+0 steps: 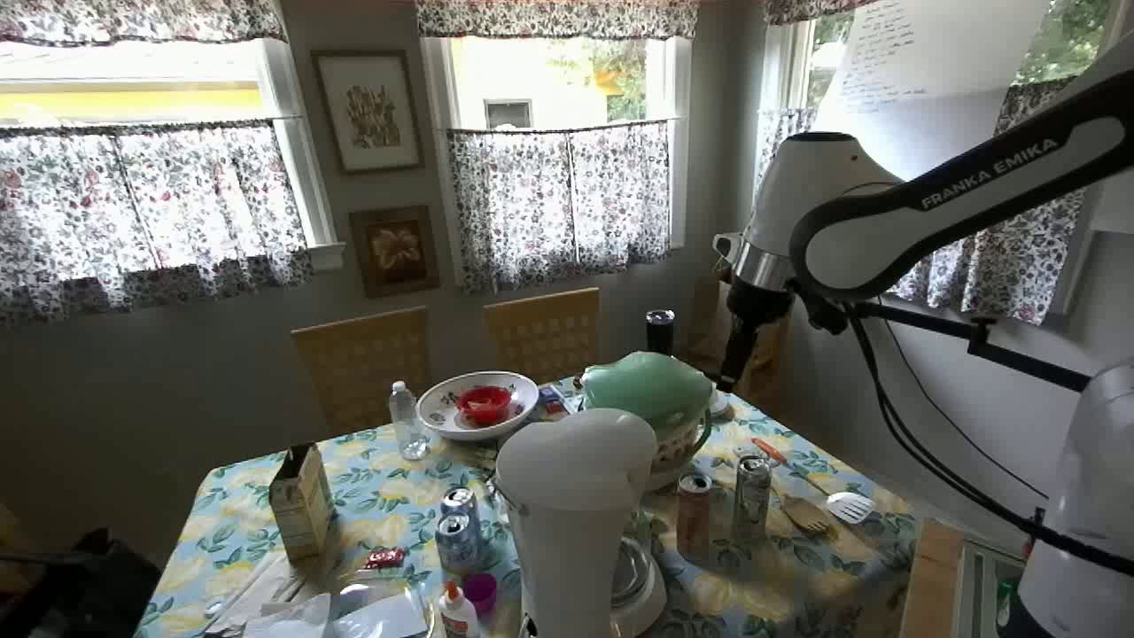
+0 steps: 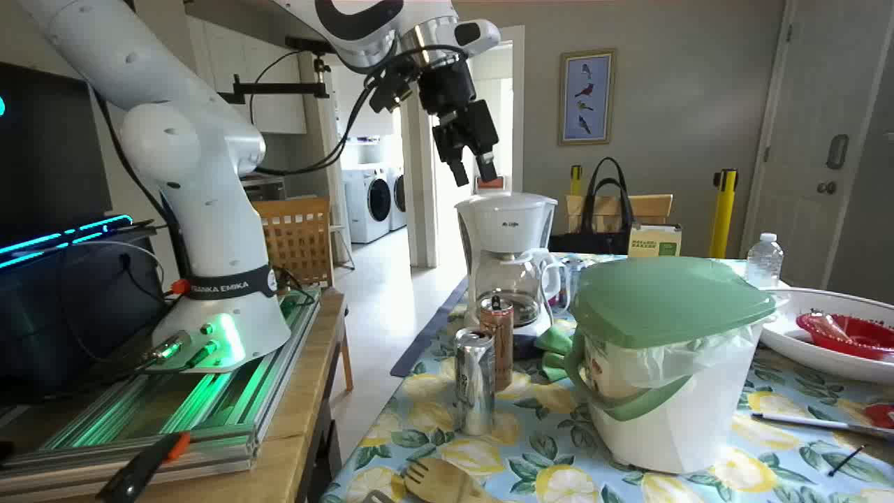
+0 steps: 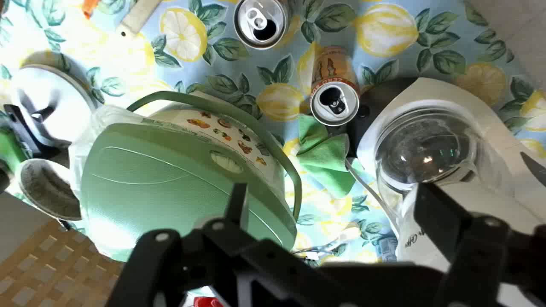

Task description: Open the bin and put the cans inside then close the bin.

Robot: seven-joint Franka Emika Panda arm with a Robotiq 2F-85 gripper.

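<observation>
While lidded bin [image 2: 663,325] stands nr 2 cans [image 2: 475,384], jaws hang wide above tbl [image 2: 524,457].

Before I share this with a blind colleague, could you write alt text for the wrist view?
An open, empty gripper shows at the bottom, with a closed, green-lidded bin left of centre and a white coffee maker at right. Toward the top, an opened silver can and an opened orange can stand on a lemon-print tablecloth.
</observation>
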